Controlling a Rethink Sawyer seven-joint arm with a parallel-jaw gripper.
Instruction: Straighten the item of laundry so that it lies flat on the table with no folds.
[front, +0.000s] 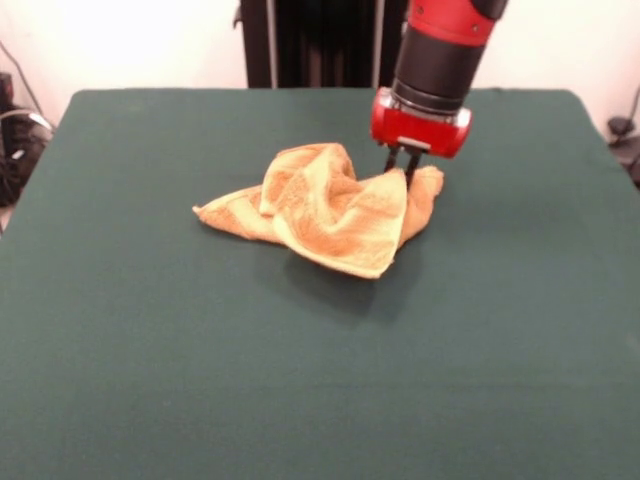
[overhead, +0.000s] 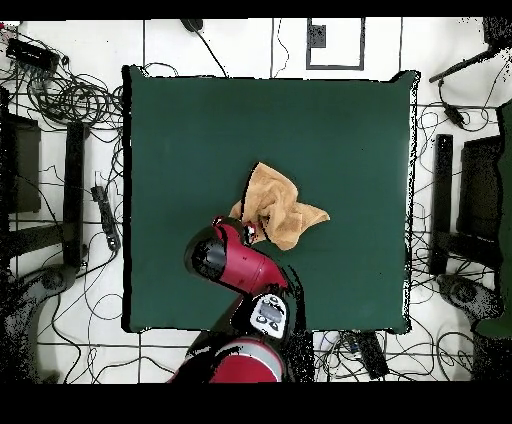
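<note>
The orange-tan towel lies crumpled near the middle of the dark green table, with folds bunched up and one flap hanging towards the front. My gripper stands at the towel's far right corner. Its two dark fingers are a little apart, at the raised edge of the cloth there. In the overhead view the towel sits just past my red arm, and the gripper is at the towel's lower left edge, mostly hidden under the wrist.
The table reaches well beyond the towel on all sides. Cables, stands and equipment lie on the floor around the table. My arm's base overhangs the table's near edge in the overhead view.
</note>
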